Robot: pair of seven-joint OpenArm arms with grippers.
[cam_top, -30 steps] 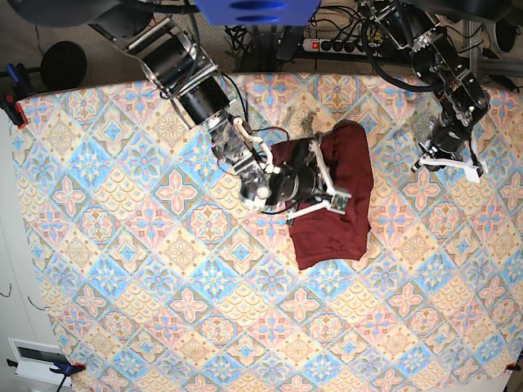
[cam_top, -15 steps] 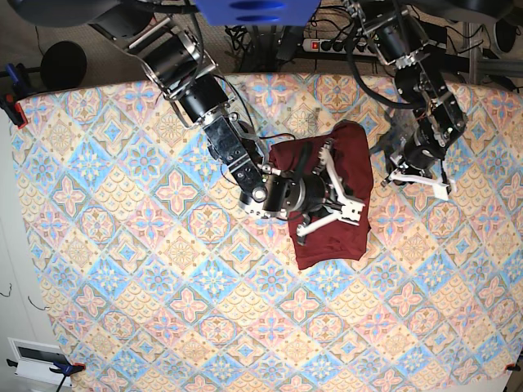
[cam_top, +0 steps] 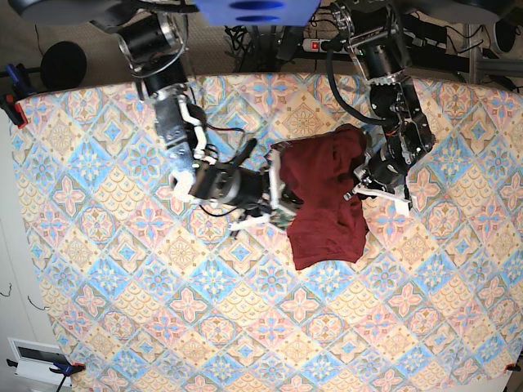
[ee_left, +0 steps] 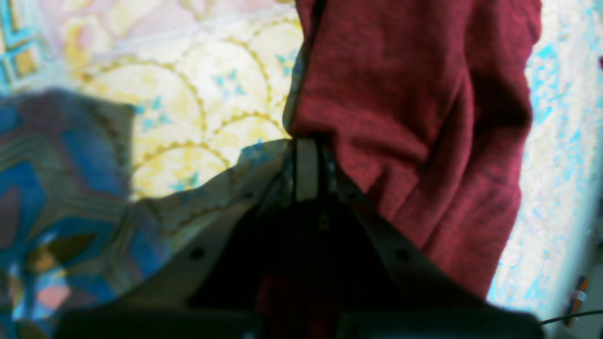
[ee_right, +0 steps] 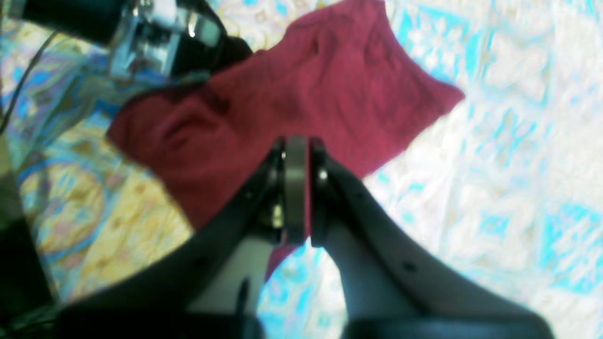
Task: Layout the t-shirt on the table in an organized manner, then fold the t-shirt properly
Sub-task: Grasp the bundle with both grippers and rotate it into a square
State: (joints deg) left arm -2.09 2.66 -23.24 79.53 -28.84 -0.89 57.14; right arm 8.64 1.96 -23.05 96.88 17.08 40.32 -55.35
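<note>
The maroon t-shirt lies in a folded, slightly rumpled block on the patterned table, right of centre. My right gripper is shut at the shirt's left edge. In the right wrist view its closed fingertips sit over the t-shirt near its border. My left gripper is shut at the shirt's right edge. The left wrist view shows the closed tips touching the hem of the t-shirt. I see no cloth pinched between either pair of fingers.
The patterned cloth spreads wide around the shirt on all sides. A power strip and cables lie beyond the table's far edge. A clamp grips the left corner.
My right gripper slid from the middle of the shirt to its left edge. The left arm swung in from the far right to the shirt's right edge. The shirt's upper part shifted a little.
</note>
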